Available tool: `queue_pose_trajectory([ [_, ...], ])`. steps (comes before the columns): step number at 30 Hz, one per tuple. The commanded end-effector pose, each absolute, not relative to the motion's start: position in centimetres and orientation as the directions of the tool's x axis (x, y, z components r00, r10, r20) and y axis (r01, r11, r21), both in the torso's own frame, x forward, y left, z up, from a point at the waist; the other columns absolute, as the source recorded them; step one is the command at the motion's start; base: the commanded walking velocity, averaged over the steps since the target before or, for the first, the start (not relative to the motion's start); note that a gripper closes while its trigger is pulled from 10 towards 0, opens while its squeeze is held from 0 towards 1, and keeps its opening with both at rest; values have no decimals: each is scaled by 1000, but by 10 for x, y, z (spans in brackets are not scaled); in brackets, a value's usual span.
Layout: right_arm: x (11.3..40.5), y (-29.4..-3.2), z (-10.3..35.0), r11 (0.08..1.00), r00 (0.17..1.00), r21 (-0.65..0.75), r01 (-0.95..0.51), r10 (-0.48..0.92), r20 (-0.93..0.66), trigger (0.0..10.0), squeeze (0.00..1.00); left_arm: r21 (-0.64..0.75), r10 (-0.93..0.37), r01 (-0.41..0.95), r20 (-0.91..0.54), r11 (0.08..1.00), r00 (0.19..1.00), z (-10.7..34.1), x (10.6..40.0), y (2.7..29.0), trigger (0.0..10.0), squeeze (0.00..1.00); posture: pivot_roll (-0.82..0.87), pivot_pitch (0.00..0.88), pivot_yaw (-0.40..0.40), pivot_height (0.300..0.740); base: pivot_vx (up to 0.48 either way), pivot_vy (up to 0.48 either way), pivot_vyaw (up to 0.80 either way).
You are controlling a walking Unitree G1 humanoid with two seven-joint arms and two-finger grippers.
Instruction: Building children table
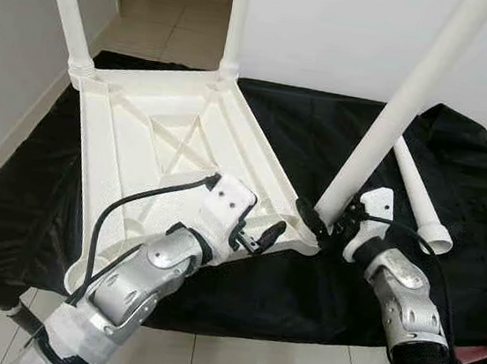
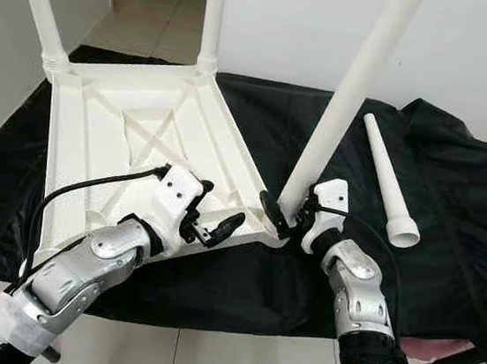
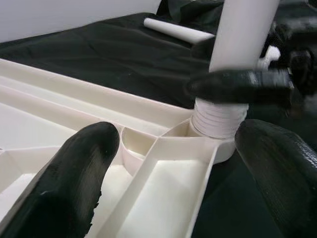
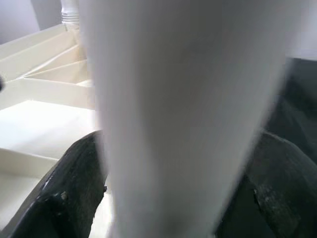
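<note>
Nearest the head camera, two silver arms reach over a white tabletop (image 1: 168,146) lying upside down on a black cloth (image 1: 472,201). The left gripper (image 1: 259,235) rests over the top's ribbed underside near its right front corner, fingers spread with nothing between them; its wrist view looks past both black fingers (image 3: 69,178) to the corner socket just ahead, where a threaded collar (image 3: 218,119) sits in the socket. That thread does not show from the head. Just right of the left gripper, the right gripper (image 1: 323,223) clamps the leg (image 1: 404,104) low down, close to the socket, one finger on each side; the leg rises tilted toward the right. The right wrist view has the leg (image 4: 183,109) blurred white between its fingers (image 4: 64,198), with a far leg's collar behind. From the head, two more legs (image 1: 70,5) stand at the far corners, and a loose leg (image 1: 420,195) lies on the cloth beyond the right gripper, flared end nearest.
</note>
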State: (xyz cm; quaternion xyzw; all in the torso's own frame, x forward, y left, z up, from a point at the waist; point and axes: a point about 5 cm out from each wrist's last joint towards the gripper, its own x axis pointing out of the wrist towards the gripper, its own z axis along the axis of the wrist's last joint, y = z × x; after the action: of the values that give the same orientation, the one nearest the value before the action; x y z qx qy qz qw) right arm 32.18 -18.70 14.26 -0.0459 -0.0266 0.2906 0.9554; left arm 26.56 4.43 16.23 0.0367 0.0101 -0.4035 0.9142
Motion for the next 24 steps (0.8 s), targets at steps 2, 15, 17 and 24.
queue_pose_trajectory([
  [2, 324, -192, 141, 812, 817, -108, -574, 577, 4, 4941, 0, 55, -889, 892, -79, 448, 451, 163, 255, 33, 10000, 0, 1, 0, -64, 740, 0, 0, 0],
  [15, 328, -195, 134, 787, 792, -104, -608, 609, -25, 0, 0, 65, -886, 891, -94, 449, 453, 163, 254, 35, 10000, 0, 8, 0, -67, 740, 0, 0, 0],
  [17, 326, -193, 131, 784, 787, -78, -616, 616, -31, 9765, 0, 63, -884, 889, -95, 454, 458, 164, 255, 35, 10000, 0, 5, 0, -67, 740, 0, 0, 0],
  [24, 323, -186, 124, 840, 840, -17, -542, 541, -42, 10000, 0, 58, -884, 889, -95, 454, 457, 163, 253, 34, 10000, 0, -5, 0, -67, 740, 0, 0, 0],
])
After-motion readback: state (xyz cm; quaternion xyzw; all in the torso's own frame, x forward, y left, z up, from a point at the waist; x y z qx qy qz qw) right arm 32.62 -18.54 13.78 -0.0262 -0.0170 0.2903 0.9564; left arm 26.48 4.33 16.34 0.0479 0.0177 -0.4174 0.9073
